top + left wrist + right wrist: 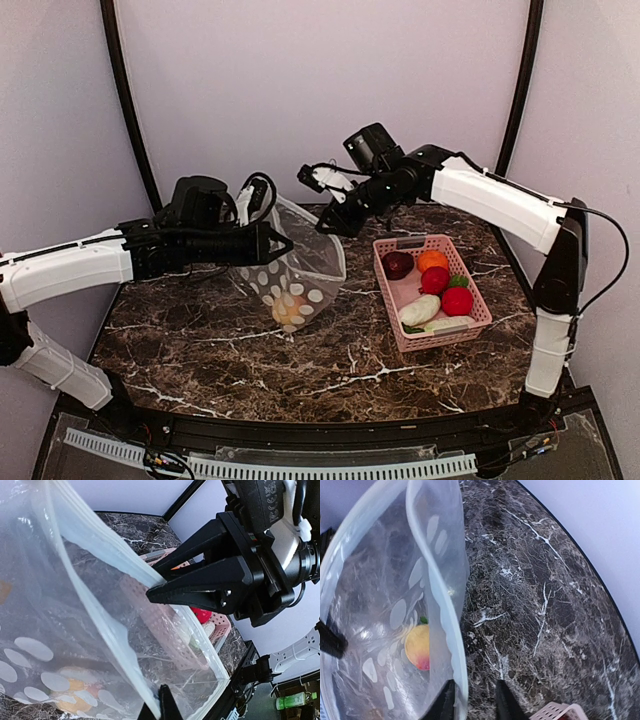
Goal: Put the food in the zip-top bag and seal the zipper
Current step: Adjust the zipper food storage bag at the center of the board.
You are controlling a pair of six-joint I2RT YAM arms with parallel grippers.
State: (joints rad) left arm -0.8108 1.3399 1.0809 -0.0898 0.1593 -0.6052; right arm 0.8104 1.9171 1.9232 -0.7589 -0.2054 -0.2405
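Note:
The clear dotted zip-top bag (312,262) hangs open between my two grippers above the table. My left gripper (284,243) is shut on the bag's left rim, as the left wrist view (159,706) shows. My right gripper (331,222) is closing, and its fingers straddle the bag's right rim (475,702). The zipper strip (439,605) runs between them. A yellow fruit (417,647) lies in the bottom of the bag (288,308). The maroon one (398,265), the orange (433,260), two red ones (457,300), the radish (420,310) and the cabbage lie in the pink basket (447,340).
The pink basket stands on the dark marble table (200,350) to the right of the bag. Its corner shows in the right wrist view (560,712). Curved black rails and white walls close in the back.

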